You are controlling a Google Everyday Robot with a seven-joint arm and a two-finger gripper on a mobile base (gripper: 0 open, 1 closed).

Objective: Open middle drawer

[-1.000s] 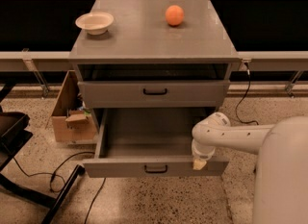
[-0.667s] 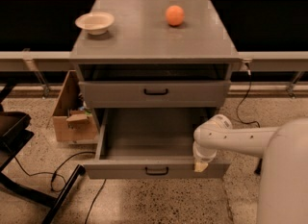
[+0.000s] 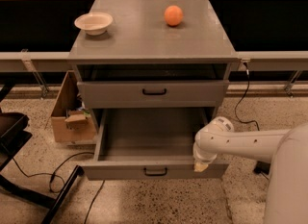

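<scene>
The middle drawer (image 3: 155, 171) is pulled far out of the grey cabinet. Its deep plain grey interior (image 3: 151, 134) lies open and its small black bar handle faces me. My gripper (image 3: 200, 165) is at the end of the white arm (image 3: 240, 143). It sits at the drawer's front right corner, against the top edge of the drawer front. The drawer above (image 3: 154, 92) has its own black handle, with a dark gap over it under the cabinet top.
A white bowl (image 3: 94, 22) and an orange (image 3: 173, 15) sit on the cabinet top (image 3: 144, 40). A cardboard box (image 3: 70, 117) stands on the floor to the left. A black stand base (image 3: 29, 189) and cables lie at the lower left. A cable runs down at the right.
My gripper has edged slightly down and to the right along the drawer's front right corner. The drawer stays pulled out about as far as before.
</scene>
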